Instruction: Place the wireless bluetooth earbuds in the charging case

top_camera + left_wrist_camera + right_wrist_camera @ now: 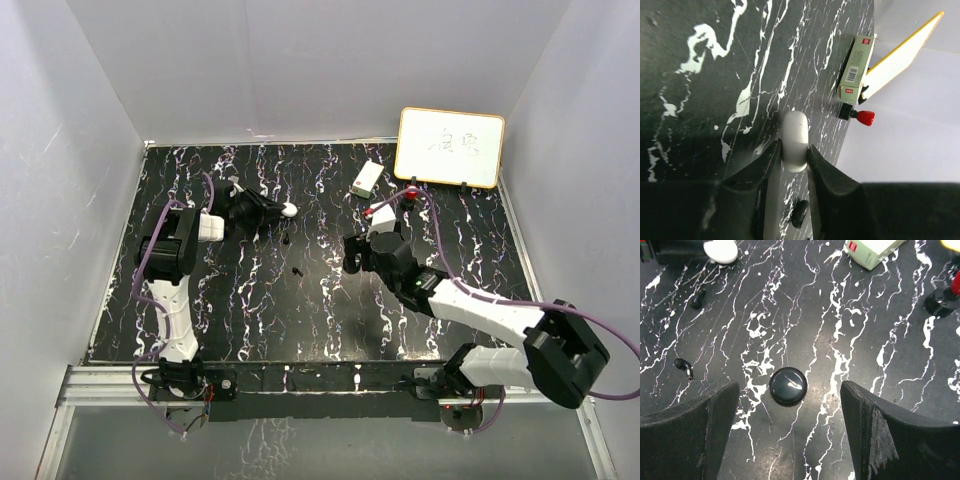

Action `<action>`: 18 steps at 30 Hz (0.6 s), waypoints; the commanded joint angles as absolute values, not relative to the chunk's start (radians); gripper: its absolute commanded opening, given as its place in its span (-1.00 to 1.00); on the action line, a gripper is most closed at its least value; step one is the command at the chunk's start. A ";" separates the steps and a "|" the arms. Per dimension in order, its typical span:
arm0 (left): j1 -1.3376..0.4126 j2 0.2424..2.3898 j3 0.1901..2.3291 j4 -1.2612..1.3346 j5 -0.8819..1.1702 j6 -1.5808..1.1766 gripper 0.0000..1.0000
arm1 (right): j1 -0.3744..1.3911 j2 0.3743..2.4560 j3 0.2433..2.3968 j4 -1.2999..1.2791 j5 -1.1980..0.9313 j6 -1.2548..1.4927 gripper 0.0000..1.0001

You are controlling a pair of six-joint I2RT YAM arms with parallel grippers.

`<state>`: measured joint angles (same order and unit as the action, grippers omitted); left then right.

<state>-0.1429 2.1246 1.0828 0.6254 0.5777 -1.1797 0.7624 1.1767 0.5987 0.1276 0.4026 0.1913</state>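
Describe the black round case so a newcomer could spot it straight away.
Find the right gripper, open over the black, white-veined table. Between its fingers lies the black round case, a glossy puck. It is far bigger than the tiny black earbuds nearby and dark, unlike the white case.

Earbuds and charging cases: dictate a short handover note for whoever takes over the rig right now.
Left gripper: shut on the white round case.
Right gripper: open, above the black round case, not touching it.
Earbuds: the nearer black earbud and the farther black earbud lie loose on the table between the two cases. No white earbuds can be made out in any view.
Done: no earbud can be seen in a case.
Left: open the cases, then pick up and seat the earbuds.
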 commanded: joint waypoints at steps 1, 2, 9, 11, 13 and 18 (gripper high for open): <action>-0.122 2.083 1.115 0.556 0.581 -1.123 -0.70 | 0.740 1.245 0.669 0.111 0.333 0.249 0.60; -0.120 2.078 1.117 0.543 0.580 -1.112 -0.54 | 0.737 1.263 0.676 0.107 0.324 0.258 0.60; -0.098 2.030 1.114 0.457 0.566 -1.056 0.16 | 0.725 1.389 0.757 0.079 0.284 0.292 0.60; -0.086 2.000 1.103 0.433 0.560 -1.044 0.24 | 0.718 1.423 0.784 0.073 0.276 0.303 0.60; -0.069 1.947 1.074 0.419 0.545 -1.035 0.27 | 0.706 1.462 0.817 0.061 0.266 0.321 0.61; -0.036 1.772 1.022 0.346 0.507 -0.983 0.34 | 0.684 1.577 0.908 0.006 0.258 0.377 0.61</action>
